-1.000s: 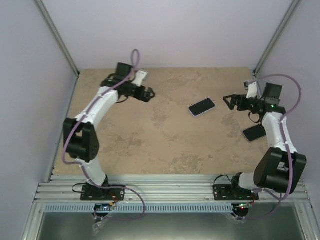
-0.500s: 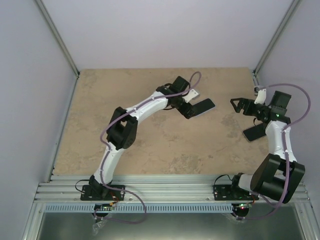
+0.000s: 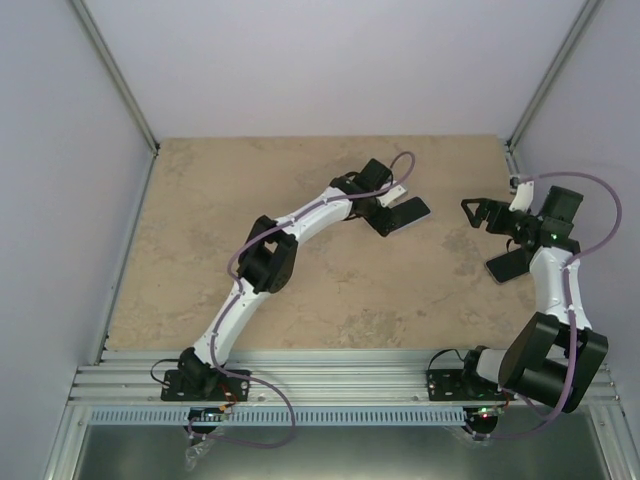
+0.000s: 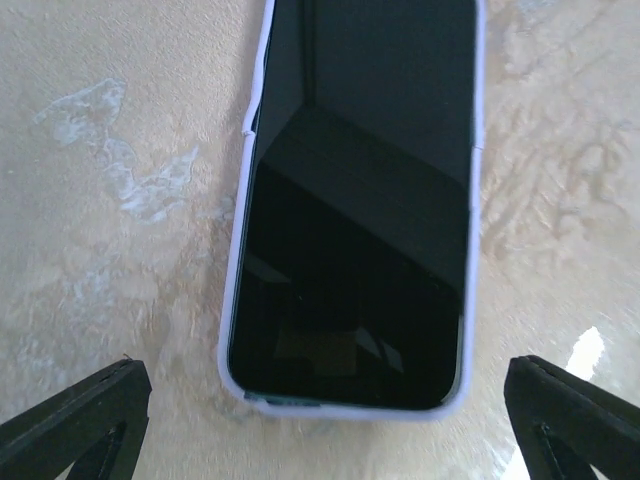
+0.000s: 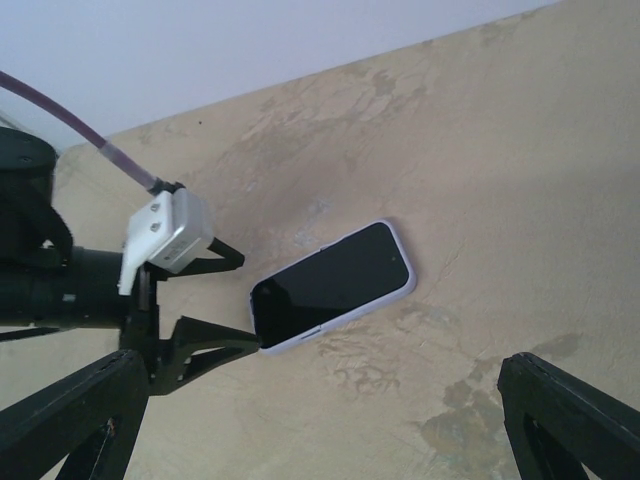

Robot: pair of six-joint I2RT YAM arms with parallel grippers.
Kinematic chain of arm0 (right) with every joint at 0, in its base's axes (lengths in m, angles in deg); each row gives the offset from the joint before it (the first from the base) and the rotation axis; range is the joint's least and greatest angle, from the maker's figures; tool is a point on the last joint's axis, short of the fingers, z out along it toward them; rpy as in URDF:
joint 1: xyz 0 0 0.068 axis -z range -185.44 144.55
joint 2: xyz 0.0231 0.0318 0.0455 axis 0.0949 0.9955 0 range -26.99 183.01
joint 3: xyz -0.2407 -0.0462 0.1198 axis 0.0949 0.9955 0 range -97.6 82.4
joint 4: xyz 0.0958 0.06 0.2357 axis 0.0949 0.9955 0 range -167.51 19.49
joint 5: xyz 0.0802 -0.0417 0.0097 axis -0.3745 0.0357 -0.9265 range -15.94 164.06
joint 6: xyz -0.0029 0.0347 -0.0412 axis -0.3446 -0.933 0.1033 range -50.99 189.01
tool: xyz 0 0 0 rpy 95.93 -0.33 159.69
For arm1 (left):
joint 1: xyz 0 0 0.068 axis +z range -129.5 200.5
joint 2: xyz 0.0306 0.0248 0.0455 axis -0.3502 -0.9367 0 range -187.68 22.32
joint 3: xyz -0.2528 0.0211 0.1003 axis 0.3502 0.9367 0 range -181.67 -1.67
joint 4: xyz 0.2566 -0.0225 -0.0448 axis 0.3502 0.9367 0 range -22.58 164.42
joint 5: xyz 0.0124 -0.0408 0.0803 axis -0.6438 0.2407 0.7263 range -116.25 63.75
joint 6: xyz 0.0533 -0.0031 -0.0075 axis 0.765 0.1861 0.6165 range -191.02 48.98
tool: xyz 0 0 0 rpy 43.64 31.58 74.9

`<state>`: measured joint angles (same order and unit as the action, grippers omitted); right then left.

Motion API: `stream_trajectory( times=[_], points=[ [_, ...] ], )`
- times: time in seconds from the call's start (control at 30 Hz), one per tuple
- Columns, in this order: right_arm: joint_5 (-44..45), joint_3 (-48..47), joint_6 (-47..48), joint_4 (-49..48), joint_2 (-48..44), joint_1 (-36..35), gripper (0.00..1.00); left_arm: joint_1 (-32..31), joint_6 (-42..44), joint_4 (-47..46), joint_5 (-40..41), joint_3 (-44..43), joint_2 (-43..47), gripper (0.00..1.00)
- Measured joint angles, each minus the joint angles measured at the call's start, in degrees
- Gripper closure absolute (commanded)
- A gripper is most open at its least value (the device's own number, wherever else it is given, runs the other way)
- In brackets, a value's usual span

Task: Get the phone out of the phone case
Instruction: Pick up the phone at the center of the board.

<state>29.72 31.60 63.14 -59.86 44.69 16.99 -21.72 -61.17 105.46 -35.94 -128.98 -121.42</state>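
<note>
The phone (image 3: 412, 209) lies flat and screen up in a pale lilac case (image 4: 232, 330) at the back middle of the table. My left gripper (image 3: 386, 216) is open, low at the phone's left end. In the left wrist view the phone (image 4: 350, 210) fills the middle, with my left gripper (image 4: 330, 440) spread wider than the case just short of its end. The right wrist view shows the phone (image 5: 335, 285) and the left gripper (image 5: 250, 303), whose lower fingertip is at the case's corner. My right gripper (image 3: 468, 213) is open and empty, apart to the right of the phone, and its fingers frame the right wrist view (image 5: 320, 430).
A dark flat object (image 3: 506, 266) lies on the table under the right arm's forearm. The metal frame posts stand at the back corners. Bare tan tabletop (image 3: 330, 290) lies in front of the phone.
My left arm has swung from the far left back of the table over to the phone's left end. The right gripper has shifted slightly right and stays open. The phone has not moved.
</note>
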Motion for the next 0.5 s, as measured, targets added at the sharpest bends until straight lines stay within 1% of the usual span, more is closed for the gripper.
stream_trajectory(
  times=[0.17, 0.5],
  points=[
    [0.00, 0.00, 0.00, -0.09, -0.13, 0.04, 0.02, 0.00, -0.07, -0.20, 0.52, -3.56, -4.22, 0.01],
    [0.04, 0.00, 0.00, -0.09, -0.11, 0.20, 0.02, -0.13, -0.90, -1.16, -0.87, -6.43, -7.04, 0.01]
  ],
)
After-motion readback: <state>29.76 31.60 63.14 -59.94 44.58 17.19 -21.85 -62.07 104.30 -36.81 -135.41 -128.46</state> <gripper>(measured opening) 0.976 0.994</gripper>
